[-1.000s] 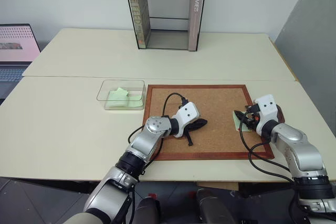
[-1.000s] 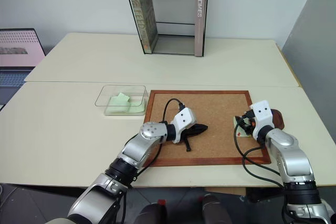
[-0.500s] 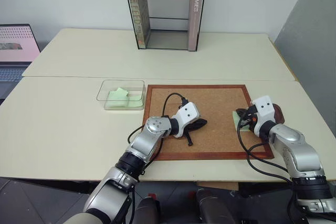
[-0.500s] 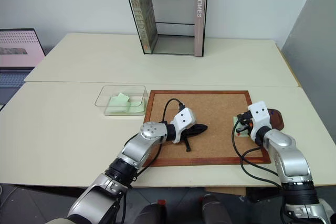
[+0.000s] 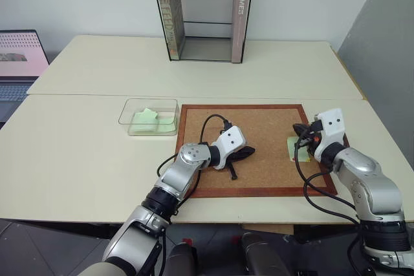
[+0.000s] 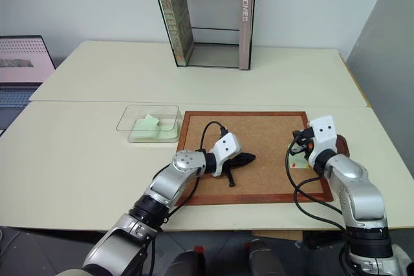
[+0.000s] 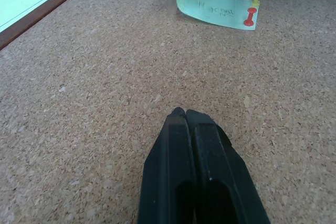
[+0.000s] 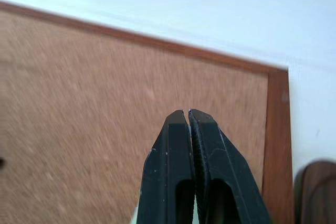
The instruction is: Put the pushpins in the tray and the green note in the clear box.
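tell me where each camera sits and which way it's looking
Left eye and right eye views: on the head, looking forward and down over the table, the corkboard and the clear box; both arms show, with the left gripper and the right gripper.
Left wrist view: on the left wrist, looking along its shut fingers across the cork to the green note and pushpins.
Right wrist view: on the right wrist, looking along its shut fingers at the board's corner; the tray shows.
Shared: both wrist views show the corkboard.

I see things placed on and off the corkboard — clear box just left of it, bookcase well behind, note pinned near its right edge.
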Motion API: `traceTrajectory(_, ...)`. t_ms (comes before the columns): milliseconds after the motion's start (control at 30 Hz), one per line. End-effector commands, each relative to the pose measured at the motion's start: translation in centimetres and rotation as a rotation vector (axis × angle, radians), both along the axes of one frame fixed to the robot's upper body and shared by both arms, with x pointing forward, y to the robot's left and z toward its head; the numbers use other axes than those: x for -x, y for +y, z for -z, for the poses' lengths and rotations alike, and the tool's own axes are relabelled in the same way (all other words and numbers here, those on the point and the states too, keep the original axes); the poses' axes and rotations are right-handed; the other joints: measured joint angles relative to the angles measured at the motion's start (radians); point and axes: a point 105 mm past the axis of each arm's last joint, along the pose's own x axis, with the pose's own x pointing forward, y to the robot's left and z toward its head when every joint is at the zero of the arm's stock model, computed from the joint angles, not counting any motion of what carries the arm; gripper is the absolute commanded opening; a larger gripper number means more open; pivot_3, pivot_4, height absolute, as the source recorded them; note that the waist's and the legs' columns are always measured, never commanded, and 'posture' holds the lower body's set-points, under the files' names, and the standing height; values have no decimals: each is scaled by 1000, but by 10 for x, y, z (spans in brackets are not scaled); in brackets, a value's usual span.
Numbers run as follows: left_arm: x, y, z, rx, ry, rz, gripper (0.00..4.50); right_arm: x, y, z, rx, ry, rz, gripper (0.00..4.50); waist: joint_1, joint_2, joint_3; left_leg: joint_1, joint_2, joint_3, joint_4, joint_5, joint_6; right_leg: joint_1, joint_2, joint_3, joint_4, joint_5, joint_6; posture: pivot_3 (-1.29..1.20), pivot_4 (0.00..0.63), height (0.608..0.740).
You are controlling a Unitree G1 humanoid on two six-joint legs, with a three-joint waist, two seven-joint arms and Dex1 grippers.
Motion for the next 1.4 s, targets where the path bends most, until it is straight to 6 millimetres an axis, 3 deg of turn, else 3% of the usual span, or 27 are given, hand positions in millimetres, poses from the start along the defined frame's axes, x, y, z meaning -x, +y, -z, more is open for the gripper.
traceTrajectory(33,2,4,13,-52,24,-6,0,3,-5,-20,7,-64,23,50,0,0,0,0,0,0,0,0,0,0,0,0,0,0,0,0,150,740)
traceTrajectory(267,2,3,14,-56,22,-3,0,10,-41,-33,62,-81,125,50,2,0,0,0,0,0,0,0,0,0,0,0,0,0,0,0,150,740)
traceTrajectory(400,2,3,14,-59,20,1,0,19,-70,-22,111,-16,213,50,2,0,0,0,0,0,0,0,0,0,0,0,-1,0,0,0,150,740)
traceTrajectory(700,1,-1,12,-57,6,13,0,17,-93,1,159,81,296,50,1,1,0,1,0,1,0,0,0,1,0,1,0,-3,-5,0,150,740)
traceTrajectory(967,1,1,13,-63,2,11,0,7,-102,5,170,100,316,1452,2,1,0,1,0,1,0,0,0,1,0,1,0,-3,-5,0,150,740)
traceTrajectory(1167,2,0,13,-63,2,11,0,3,-104,-8,143,42,345,2685,2,1,0,1,-1,1,0,0,0,1,0,1,0,-3,-5,0,150,740)
traceTrajectory(1333,1,0,14,-63,3,10,0,16,-85,-25,74,-37,252,3705,3,1,0,0,-1,1,0,0,0,1,0,1,0,-2,-3,0,150,740)
traceTrajectory(1400,1,0,14,-62,4,10,0,25,-76,-23,63,-31,216,3705,3,1,0,0,0,0,0,0,0,1,0,1,-1,-1,-1,0,150,740)
